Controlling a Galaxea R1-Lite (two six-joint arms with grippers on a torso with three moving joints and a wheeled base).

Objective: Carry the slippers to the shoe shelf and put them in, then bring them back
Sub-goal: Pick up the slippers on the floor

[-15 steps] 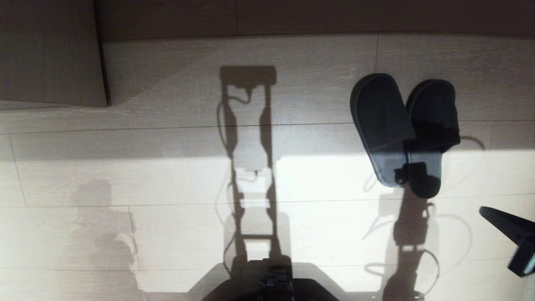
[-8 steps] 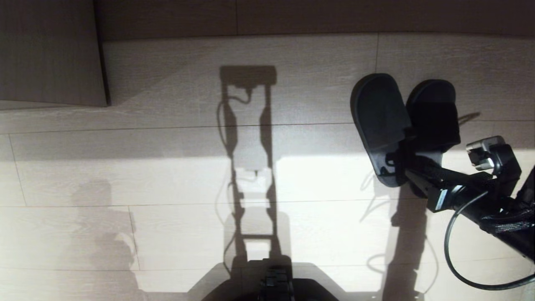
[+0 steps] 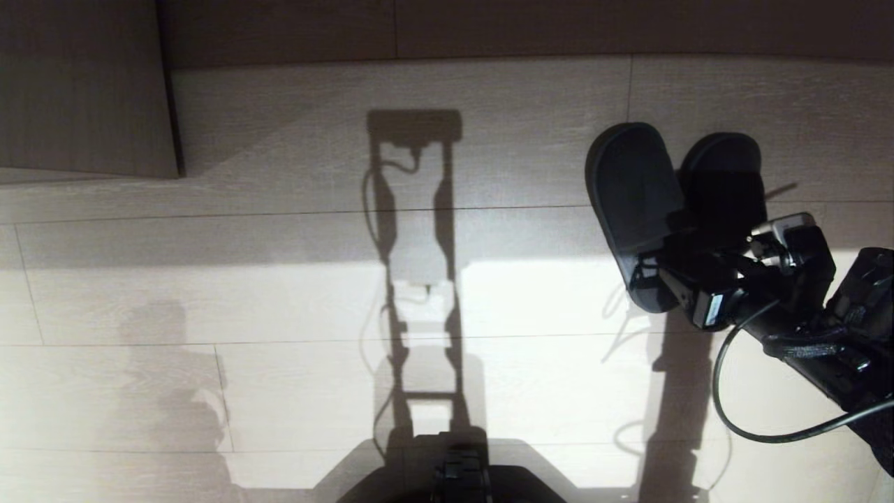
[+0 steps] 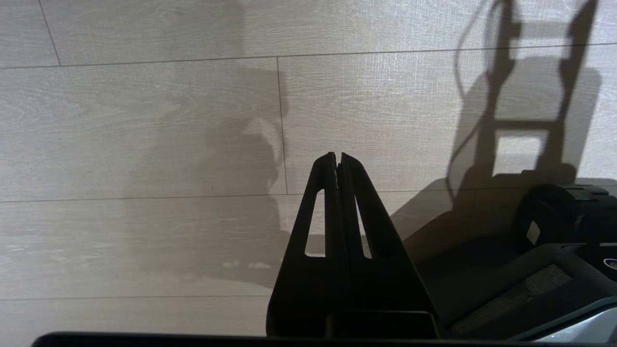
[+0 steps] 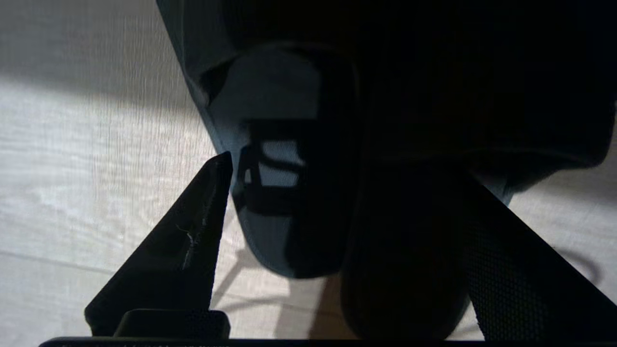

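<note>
While the left gripper (image 4: pixel 337 161) hangs parked over bare floor (image 3: pixel 279 300) with its fingers pressed together, the work sits further right. The slippers (image 3: pixel 670 202) lie side by side on the floor, heels toward the robot. The right gripper (image 5: pixel 337 212) has its jaws spread wide, one on either side of the two heels, nothing clamped yet. This looks like the pick-up step; next it likely needs to squeeze both heels together before lifting.
</note>
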